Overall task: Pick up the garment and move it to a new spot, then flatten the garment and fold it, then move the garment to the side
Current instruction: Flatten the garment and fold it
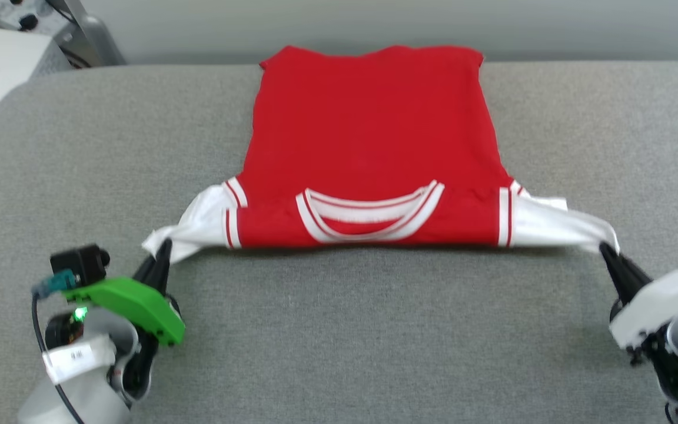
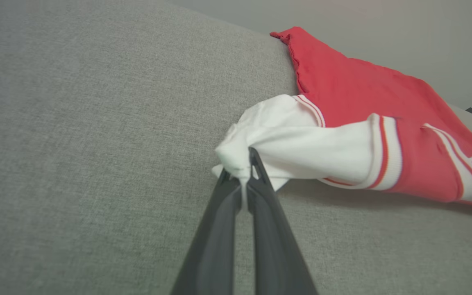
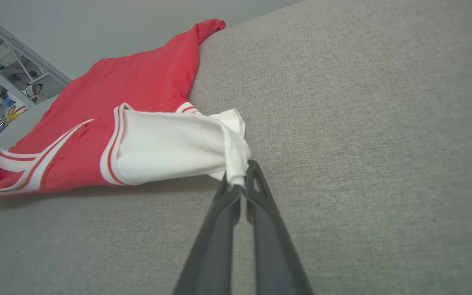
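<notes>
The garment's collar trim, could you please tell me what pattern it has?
Collar trim: white with red stripes; head view shows best.

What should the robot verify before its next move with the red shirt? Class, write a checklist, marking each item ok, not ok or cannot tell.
1. The left gripper is shut on the left sleeve of the garment: ok.
2. The right gripper is shut on the right sleeve: ok.
3. The garment body lies flat on the grey surface: ok.
4. Both sleeves are spread flat: not ok, bunched at the tips.
5. The far hem is on the surface: not ok, it seems to pass the far edge.
</notes>
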{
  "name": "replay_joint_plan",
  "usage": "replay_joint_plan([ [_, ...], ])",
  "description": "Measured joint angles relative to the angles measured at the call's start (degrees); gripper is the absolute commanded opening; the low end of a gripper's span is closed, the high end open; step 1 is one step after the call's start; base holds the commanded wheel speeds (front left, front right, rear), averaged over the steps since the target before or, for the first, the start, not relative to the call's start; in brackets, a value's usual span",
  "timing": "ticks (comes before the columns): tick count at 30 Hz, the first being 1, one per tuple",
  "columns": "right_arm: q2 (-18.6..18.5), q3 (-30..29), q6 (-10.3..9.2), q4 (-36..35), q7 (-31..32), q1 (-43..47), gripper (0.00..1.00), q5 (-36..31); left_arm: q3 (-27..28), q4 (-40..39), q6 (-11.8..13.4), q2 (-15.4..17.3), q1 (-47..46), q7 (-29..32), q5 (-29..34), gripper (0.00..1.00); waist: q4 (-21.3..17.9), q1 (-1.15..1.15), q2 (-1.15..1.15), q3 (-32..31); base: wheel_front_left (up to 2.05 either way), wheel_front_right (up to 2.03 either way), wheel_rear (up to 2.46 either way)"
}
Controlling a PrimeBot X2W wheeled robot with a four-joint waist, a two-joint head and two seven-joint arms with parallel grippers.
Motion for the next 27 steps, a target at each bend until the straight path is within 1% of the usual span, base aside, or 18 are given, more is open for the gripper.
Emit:
replay_joint_plan([
  [5,3.91,-6.28,0.00,-7.47,3.20,10.77,0.00,-4.32,0.12,-5.82,3.09,0.51,7.72,0.00,-0.43,0.00,0.38,0.00,0.00,-3.54,0.00,0.00,0.00],
  [10,9.51,-11.22,0.00,-15.68,8.10,20.16,0.00,-8.80,0.48,-12.27,7.31,1.96,15.41,0.00,-1.57,0.00,0.56,0.00,0.00,-6.18,0.00,0.00,0.00],
  [13,12.06,-13.03,0.00,-18.92,11.31,24.54,0.00,-10.70,0.76,-15.90,9.88,3.16,19.87,0.10,-2.00,0.00,0.46,0.00,0.00,-7.33,0.00,0.00,0.00],
  [15,13.28,-13.62,0.00,-20.13,13.01,27.09,0.00,-12.12,0.78,-18.04,11.49,3.78,22.47,0.55,-2.29,0.00,0.39,0.00,0.00,-7.94,0.00,0.00,0.00],
  [19,15.05,-14.45,0.00,-21.23,14.80,30.62,0.00,-12.74,0.67,-22.12,14.57,4.47,26.44,1.11,-2.46,0.00,0.46,0.00,0.00,-8.79,0.00,0.00,0.00],
  [21,15.22,-14.61,0.00,-20.95,14.79,31.68,0.00,-12.72,0.66,-23.38,15.48,4.85,28.26,1.19,-2.60,0.00,0.63,0.00,0.00,-8.99,0.00,0.00,0.00],
  [24,15.61,-14.84,0.00,-19.82,14.60,32.37,0.00,-12.32,0.38,-24.65,16.10,5.24,29.81,1.20,-2.60,0.00,0.95,0.00,0.00,-9.10,0.00,0.00,0.00],
  [25,15.68,-14.89,0.00,-19.46,14.38,32.49,0.08,-12.32,0.29,-24.92,16.16,5.24,29.96,1.29,-2.59,0.00,1.05,0.00,0.00,-9.11,0.00,0.00,0.00],
  [26,15.70,-15.00,0.00,-19.03,13.96,32.51,0.22,-12.55,0.16,-25.26,16.28,5.24,29.99,1.34,-2.57,0.00,1.18,0.00,0.00,-9.12,0.00,0.00,0.00],
  [27,15.71,-15.13,0.00,-18.63,13.54,32.50,0.83,-12.76,0.05,-25.64,16.36,5.27,29.99,1.34,-2.47,0.00,1.32,0.00,0.00,-9.12,0.00,0.00,0.00],
])
